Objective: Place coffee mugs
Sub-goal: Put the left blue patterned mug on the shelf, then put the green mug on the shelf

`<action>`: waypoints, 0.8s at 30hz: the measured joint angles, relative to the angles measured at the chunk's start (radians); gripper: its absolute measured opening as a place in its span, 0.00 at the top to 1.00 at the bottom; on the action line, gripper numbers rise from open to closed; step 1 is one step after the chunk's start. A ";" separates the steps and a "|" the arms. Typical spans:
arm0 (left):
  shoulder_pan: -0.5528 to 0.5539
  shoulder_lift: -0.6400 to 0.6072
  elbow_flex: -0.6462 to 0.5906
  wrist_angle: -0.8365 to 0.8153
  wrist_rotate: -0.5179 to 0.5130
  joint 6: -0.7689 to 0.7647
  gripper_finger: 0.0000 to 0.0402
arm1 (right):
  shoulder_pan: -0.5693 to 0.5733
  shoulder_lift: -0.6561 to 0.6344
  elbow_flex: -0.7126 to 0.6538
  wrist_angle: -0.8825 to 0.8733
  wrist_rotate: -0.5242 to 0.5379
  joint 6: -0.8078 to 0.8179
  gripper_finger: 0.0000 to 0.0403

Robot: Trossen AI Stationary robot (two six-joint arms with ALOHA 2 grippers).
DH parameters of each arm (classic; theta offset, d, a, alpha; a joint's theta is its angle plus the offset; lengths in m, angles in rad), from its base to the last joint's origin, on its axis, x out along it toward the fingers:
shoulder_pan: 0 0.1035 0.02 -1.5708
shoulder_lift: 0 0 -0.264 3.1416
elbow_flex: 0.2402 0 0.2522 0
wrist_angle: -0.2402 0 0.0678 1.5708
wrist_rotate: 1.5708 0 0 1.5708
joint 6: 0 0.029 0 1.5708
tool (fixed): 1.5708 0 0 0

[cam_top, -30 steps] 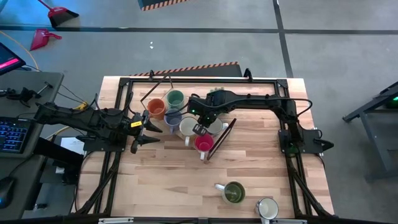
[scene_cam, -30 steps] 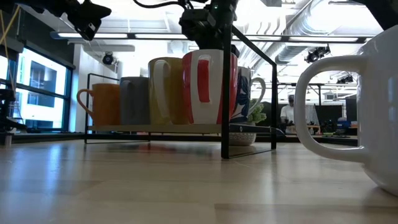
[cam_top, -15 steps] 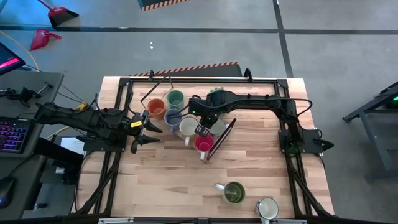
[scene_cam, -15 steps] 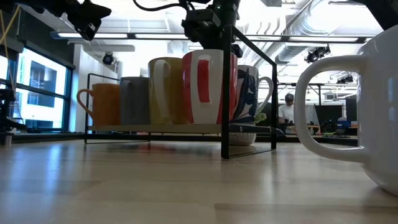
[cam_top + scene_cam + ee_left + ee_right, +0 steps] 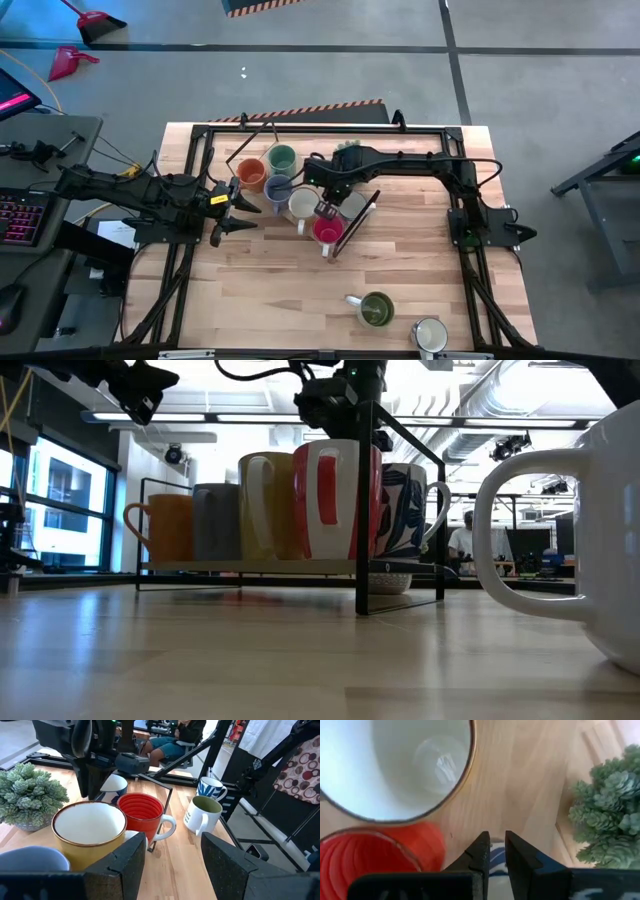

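Several coffee mugs stand in a black wire rack (image 5: 236, 150): orange (image 5: 250, 175), bright green (image 5: 282, 158), blue-grey (image 5: 277, 187), cream (image 5: 303, 205) and red-pink (image 5: 327, 231). My right gripper (image 5: 325, 208) reaches down from above between the cream and red-pink mugs, shut on a white mug with a blue pattern (image 5: 405, 510). My left gripper (image 5: 232, 210) hovers open to the left of the rack, touching nothing. A dark olive mug (image 5: 375, 310) and a white mug (image 5: 430, 335) stand on their bases near the table's front edge. My right gripper pinches the blue-patterned mug's rim (image 5: 496, 852) between its two fingers (image 5: 480, 851), which point steeply down from above. The mug stays upright beside the red-pink mug with its handle (image 5: 437, 510) toward the table's right. I cannot tell whether its base touches the rack's shelf.
A spiky green potted plant (image 5: 30, 795) stands just behind the rack's mugs, close to my right gripper. Black frame bars (image 5: 420, 130) run along the table's far, left and right edges. Bare wood lies between the rack and the two front mugs.
The blue-patterned mug in my right gripper has shifted a little toward the table's right, so its handle now shows farther out past the red-pink mug in the low view.
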 joint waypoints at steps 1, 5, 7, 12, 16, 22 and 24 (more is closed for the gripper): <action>0.000 0.000 0.000 0.000 0.000 0.000 0.55 | 0.000 0.000 0.000 0.018 0.018 -0.001 0.91; 0.000 0.000 0.000 0.000 -0.006 0.000 0.55 | -0.001 -0.007 0.001 0.124 0.106 -0.011 0.91; 0.000 0.000 0.000 0.000 -0.006 -0.001 0.55 | -0.011 -0.026 0.001 0.172 0.123 -0.017 0.91; 0.000 0.000 0.000 0.000 -0.008 -0.004 0.55 | -0.040 -0.114 0.002 0.196 0.122 -0.037 0.91; 0.000 0.000 0.000 0.009 -0.064 -0.046 0.55 | -0.036 -0.215 0.002 0.194 0.072 -0.139 0.91; 0.000 0.000 0.000 0.063 -0.069 -0.028 0.55 | 0.007 -0.365 0.002 0.139 0.001 -0.218 0.91; 0.000 0.000 0.000 0.065 -0.069 -0.032 0.55 | 0.024 -0.414 0.002 0.076 0.000 -0.212 0.91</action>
